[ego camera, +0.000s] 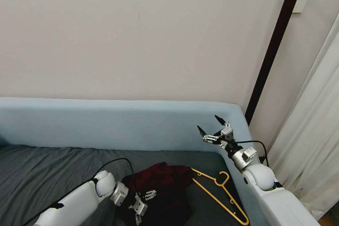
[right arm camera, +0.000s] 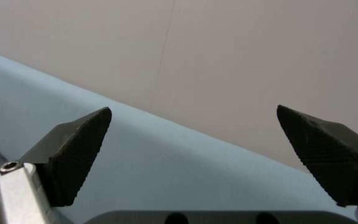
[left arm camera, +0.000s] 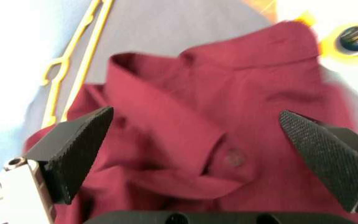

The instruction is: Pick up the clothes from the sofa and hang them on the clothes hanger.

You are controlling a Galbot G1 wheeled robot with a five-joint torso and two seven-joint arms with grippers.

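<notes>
Head view: sofa (ego camera: 106,125) with a smooth pale blue back and a dark grey fabric seat. Shirt (ego camera: 167,186), dark red and soft, lies crumpled in a heap on the seat toward the right end. Hanger (ego camera: 220,193), thin, yellow and hooked, lies flat just beside the shirt on its right. Left gripper (ego camera: 142,200) sits low at the shirt's near-left edge, fingers released. Right gripper (ego camera: 214,129) is raised before the sofa back, well apart from the shirt, fingers spread and empty.

Left wrist view: finer detail here, with a folded collar (left arm camera: 160,116), a small round button (left arm camera: 233,158) and deep creases. Black textured pads (left arm camera: 79,149) stand wide, with the shirt beyond them; cannot tell if they touch.

Right wrist view: wedge-shaped pads wide apart, framing the blue sofa back and a plain beige wall (right arm camera: 229,56).
</notes>
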